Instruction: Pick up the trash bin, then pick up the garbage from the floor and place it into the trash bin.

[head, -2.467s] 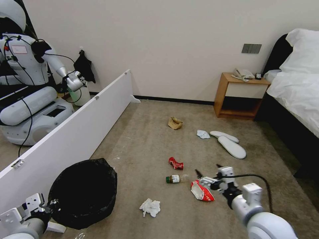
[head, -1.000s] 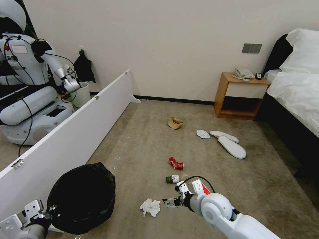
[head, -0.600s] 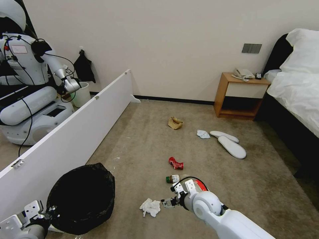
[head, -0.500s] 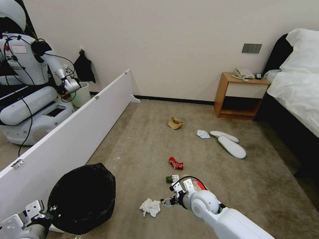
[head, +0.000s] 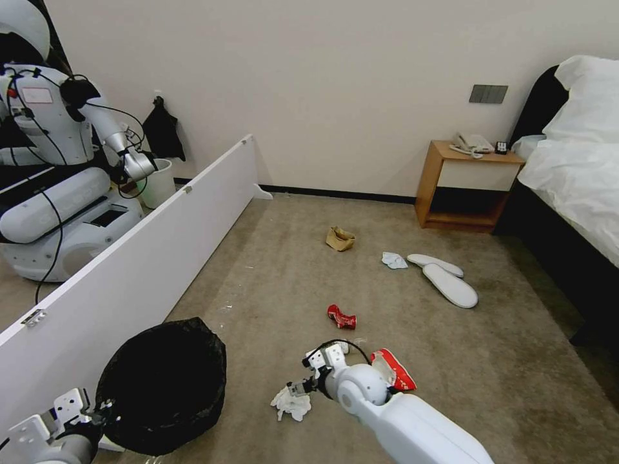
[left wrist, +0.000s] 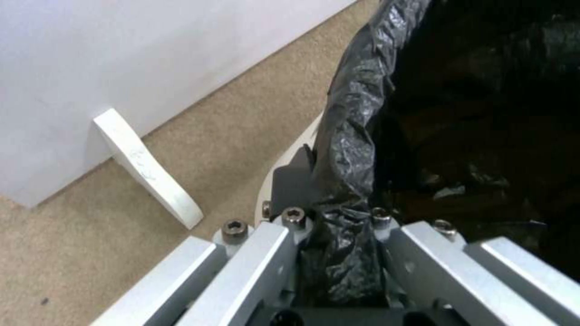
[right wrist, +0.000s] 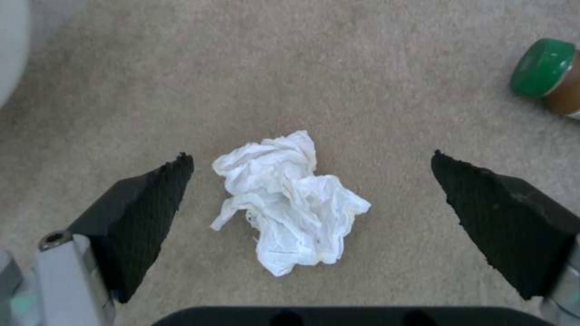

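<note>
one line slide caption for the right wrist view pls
Open right gripper poised over crumpled tissue on carpet.

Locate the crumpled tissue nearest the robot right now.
Head view: the tissue lies on the carpet, low centre, right of the bin. It sits under the open right tool, between its fingertips.

No readable text anywhere. Other robot (head: 45,122) behind the white partition has a pale label patch on its chest, writing too small to read. Red-white snack packet (head: 394,368) shows print, illegible. Crushed red can (head: 341,317) has white marks, unreadable. Green-capped bottle (right wrist: 547,74) shows no legible label. Partition foot (left wrist: 148,174) carries faint scribbles, not decipherable as letters.
</note>
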Robot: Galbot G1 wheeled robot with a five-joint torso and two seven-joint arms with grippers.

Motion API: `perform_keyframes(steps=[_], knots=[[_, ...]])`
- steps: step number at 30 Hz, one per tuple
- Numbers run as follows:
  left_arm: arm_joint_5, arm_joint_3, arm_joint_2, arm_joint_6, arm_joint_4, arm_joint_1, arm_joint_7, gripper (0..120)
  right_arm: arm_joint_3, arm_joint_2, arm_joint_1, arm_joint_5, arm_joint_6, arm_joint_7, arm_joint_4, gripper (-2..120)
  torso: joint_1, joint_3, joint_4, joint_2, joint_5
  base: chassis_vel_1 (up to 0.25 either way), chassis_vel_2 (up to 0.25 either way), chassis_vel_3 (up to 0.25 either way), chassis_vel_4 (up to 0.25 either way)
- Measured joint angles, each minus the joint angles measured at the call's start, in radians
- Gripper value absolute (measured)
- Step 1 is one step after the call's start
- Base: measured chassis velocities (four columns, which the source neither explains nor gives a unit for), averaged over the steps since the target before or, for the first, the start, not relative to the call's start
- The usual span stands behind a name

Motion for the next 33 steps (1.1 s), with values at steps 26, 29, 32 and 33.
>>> perform_keyframes(steps=[26, 29, 32, 33], knots=[[0.008, 0.008, 0.004, 0.0, 0.008, -0.001, 0.002, 2, -0.02, 0.093, 0.018, -0.122, 0.079, -0.081, -0.249, 100, 0.0, 0.0, 0.0003, 0.0, 0.0, 0.0, 0.0, 0.0, 0.0], [0.007, 0.009, 0.006, 0.0, 0.009, -0.001, 0.003, 2, -0.023, 0.099, 0.02, -0.135, 0.091, -0.093, -0.277, 100, 0.0, 0.0, 0.0002, 0.0, 0.0001, 0.0, 0.0, 0.0, 0.0], [0.007, 0.012, 0.006, 0.0, 0.01, -0.002, 0.003, 2, -0.023, 0.104, 0.02, -0.143, 0.098, -0.1, -0.292, 100, 0.0, 0.0, 0.0002, 0.0, 0.0, 0.0, 0.0, 0.0, 0.0], [0.007, 0.013, 0.005, 0.0, 0.01, -0.002, 0.003, 2, -0.022, 0.107, 0.02, -0.145, 0.101, -0.102, -0.299, 100, 0.0, 0.0, 0.0002, 0.0, 0.0, 0.0, 0.0, 0.0, 0.0]])
